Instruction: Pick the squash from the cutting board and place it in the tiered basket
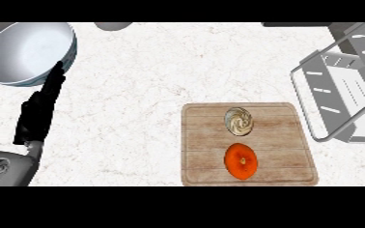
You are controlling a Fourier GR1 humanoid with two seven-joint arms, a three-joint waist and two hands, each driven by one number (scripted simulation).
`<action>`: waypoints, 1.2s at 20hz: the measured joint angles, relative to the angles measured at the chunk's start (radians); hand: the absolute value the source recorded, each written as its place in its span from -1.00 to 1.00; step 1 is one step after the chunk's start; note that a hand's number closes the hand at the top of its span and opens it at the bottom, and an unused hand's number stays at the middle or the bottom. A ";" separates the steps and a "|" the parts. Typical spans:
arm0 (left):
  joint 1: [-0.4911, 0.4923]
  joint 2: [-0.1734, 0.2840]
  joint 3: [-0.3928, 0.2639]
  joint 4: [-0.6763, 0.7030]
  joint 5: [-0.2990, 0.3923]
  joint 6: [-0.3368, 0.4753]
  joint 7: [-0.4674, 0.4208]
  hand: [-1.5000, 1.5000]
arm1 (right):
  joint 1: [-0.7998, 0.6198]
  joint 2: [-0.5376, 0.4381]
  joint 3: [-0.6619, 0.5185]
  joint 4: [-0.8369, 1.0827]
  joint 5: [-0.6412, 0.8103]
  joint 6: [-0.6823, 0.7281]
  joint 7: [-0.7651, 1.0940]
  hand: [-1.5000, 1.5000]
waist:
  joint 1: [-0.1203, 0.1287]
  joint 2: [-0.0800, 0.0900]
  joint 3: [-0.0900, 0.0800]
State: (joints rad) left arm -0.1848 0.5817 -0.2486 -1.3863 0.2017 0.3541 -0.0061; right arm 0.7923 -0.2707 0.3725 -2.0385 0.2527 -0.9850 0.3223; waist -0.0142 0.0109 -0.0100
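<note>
I have only one hand in frame: my left hand [41, 107], at the left edge, fingers straight and pointing toward the upper part of the frame, holding nothing, just resting beside the big pale bowl [35, 53] in the upper left. My right hand is nowhere in view, so I can't say anything about its fingers.

The cutting board [247, 144] sits in the lower right, and on it I count two items: a pale, swirled round thing [240, 121] toward the board's upper half and an orange round one [242, 160] just below it, near each other but apart. I take the orange one for the squash (though I can't rule out the pale one). It is a little taller than wide in the frame, so its long axis runs top to bottom.

From the left hand it lies well off to the right and slightly lower. One tiered basket [335, 92] stands at the right edge, just beside the board's upper right corner. I judge the right arm the nearer choice for both pickup and placement.
</note>
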 measured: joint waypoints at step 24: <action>-0.076 -0.061 -0.042 -0.009 -0.056 -0.006 0.046 0.00 | -0.166 -0.138 -0.001 -0.261 0.315 0.482 0.897 -1.00 | 0.078 0.013 0.003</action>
State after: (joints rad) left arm -0.2610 0.5209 -0.2908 -1.3948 0.1462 0.3478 0.0403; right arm 0.6258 -0.4089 0.3713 -2.2999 0.5682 -0.5025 1.2192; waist 0.0635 0.0241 -0.0070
